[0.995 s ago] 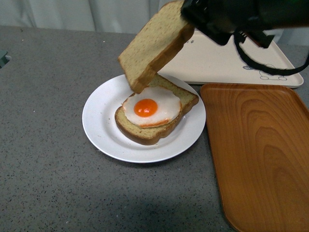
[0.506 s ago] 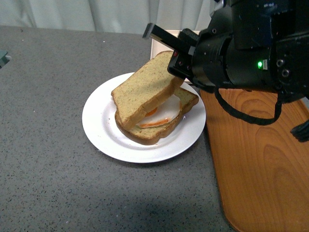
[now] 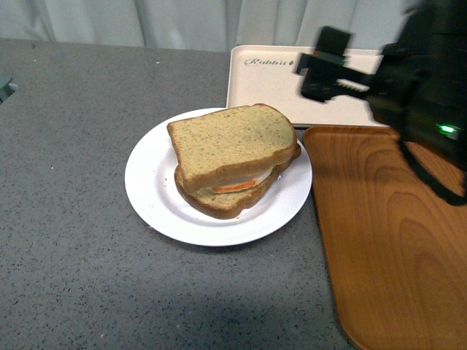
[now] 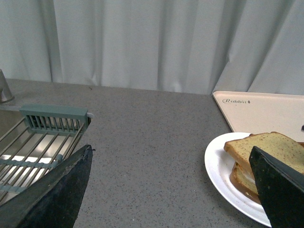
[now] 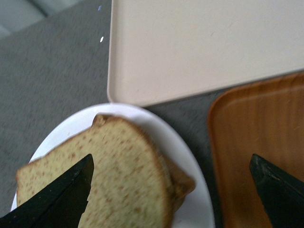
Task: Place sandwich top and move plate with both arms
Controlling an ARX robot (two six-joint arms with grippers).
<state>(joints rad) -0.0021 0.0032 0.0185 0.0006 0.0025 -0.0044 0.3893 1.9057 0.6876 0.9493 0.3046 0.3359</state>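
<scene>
The sandwich top (image 3: 232, 142) lies flat on the egg slice (image 3: 233, 198) on the white plate (image 3: 157, 197); only an orange edge of the egg shows. My right gripper (image 3: 312, 69) is open and empty, raised behind and to the right of the plate. In the right wrist view my right gripper (image 5: 168, 192) hangs open above the sandwich top (image 5: 109, 171) and the plate (image 5: 190, 156). My left gripper (image 4: 171, 190) is open and empty over bare counter to the left of the plate (image 4: 218, 161); the sandwich top (image 4: 270, 145) shows beside one finger. It is out of the front view.
A cream rabbit tray (image 3: 270, 80) lies behind the plate. An orange-brown wood-grain tray (image 3: 394, 233) lies just right of the plate, nearly touching it. A sink with a green rack (image 4: 42, 137) is at the far left. Grey counter surrounds the plate.
My right gripper lowered the sandwich top onto the egg slice, let it go, and drew back up and to the right. The top slice now lies flat.
</scene>
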